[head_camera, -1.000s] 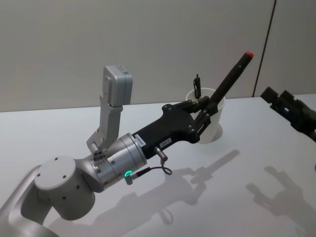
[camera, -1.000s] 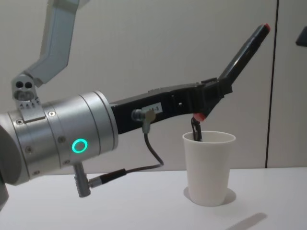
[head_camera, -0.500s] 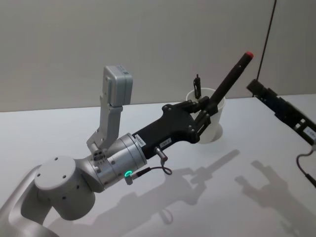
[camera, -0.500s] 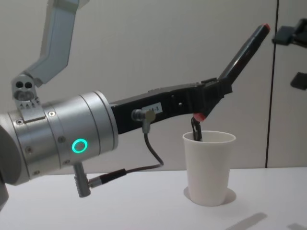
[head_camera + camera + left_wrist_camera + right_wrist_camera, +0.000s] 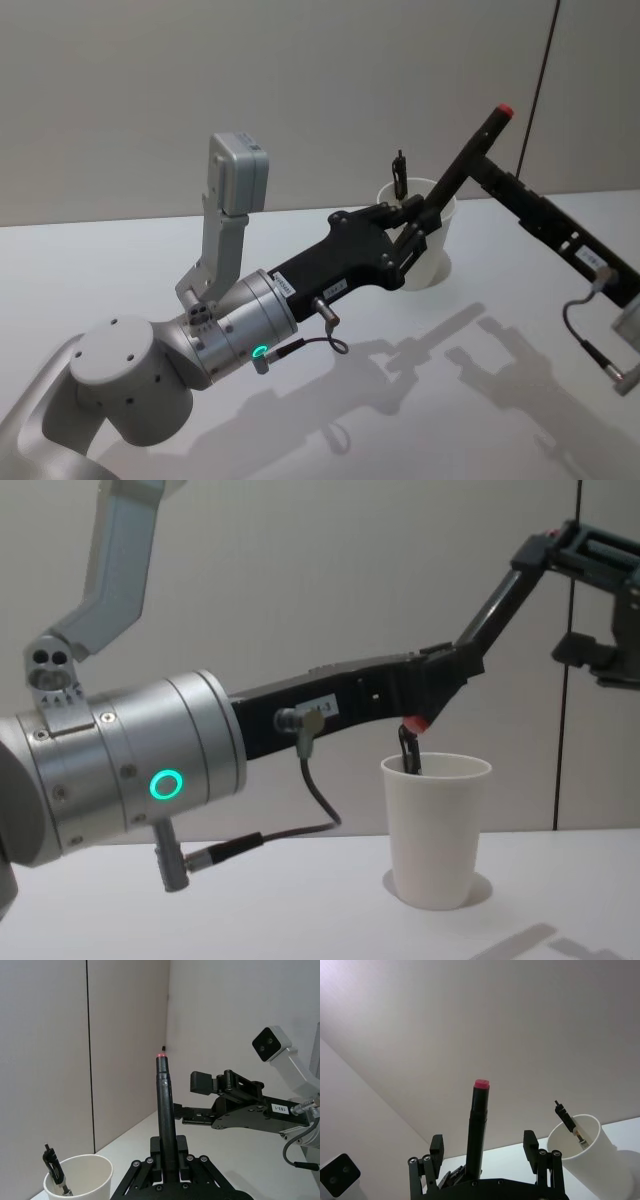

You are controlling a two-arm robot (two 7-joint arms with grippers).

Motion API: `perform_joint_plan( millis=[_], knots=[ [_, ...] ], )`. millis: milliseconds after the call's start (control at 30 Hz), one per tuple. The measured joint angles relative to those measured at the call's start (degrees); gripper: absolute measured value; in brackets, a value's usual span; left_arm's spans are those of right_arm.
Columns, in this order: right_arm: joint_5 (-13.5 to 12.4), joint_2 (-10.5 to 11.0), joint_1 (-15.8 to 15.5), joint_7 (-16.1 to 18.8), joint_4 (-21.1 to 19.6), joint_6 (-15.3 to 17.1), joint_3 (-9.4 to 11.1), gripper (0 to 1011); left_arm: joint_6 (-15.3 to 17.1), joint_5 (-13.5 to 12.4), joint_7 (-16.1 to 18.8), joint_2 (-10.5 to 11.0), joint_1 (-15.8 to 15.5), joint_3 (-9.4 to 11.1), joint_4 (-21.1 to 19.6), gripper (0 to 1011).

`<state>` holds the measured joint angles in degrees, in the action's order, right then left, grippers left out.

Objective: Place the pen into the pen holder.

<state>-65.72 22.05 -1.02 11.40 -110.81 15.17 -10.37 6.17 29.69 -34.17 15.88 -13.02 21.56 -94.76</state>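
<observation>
The pen (image 5: pixel 463 168) is not yet in the paper cup (image 5: pixel 436 262); it is up in the air, steeply tilted, red-capped end highest, its lower end just above the cup's mouth in the chest view; the left pincer (image 5: pixel 415 228) is pinching it low on the barrel, right beside the cup's rim. The right pincer (image 5: pixel 487 172) reaches in from the far side with its jaws spread, one on either side of the upper barrel, near the red cap; the right wrist view shows open space between the pen and each jaw, so nothing is gripped there. The cup stands upright on the desk (image 5: pixel 140 265); a second pen (image 5: pixel 399 172), thin and black with a clip, leans inside it already.

So the lift is done and the drop is not. Judging by the spread jaws around the top, a handover or a steadying grip looks to be the step in hand; what remains is to bring the pen more upright over the opening, lower it in and let go.
</observation>
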Motion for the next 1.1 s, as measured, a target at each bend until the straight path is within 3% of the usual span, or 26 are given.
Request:
perform_joint_plan(
  millis=[467, 833, 1100],
  knots=[
    [2.0, -3.0, 2.7, -0.9, 2.3, -0.7, -2.5, 1001, 0.0, 0.0, 0.0, 0.0, 0.0, 0.0, 0.0, 180],
    [2.5, -4.1, 3.7, -0.8, 3.3, -1.1, -3.5, 998, 0.0, 0.0, 0.0, 0.0, 0.0, 0.0, 0.0, 180],
    [2.7, -4.4, 4.0, -0.7, 3.6, -1.3, -3.8, 836, 0.0, 0.0, 0.0, 0.0, 0.0, 0.0, 0.0, 180]
  ],
)
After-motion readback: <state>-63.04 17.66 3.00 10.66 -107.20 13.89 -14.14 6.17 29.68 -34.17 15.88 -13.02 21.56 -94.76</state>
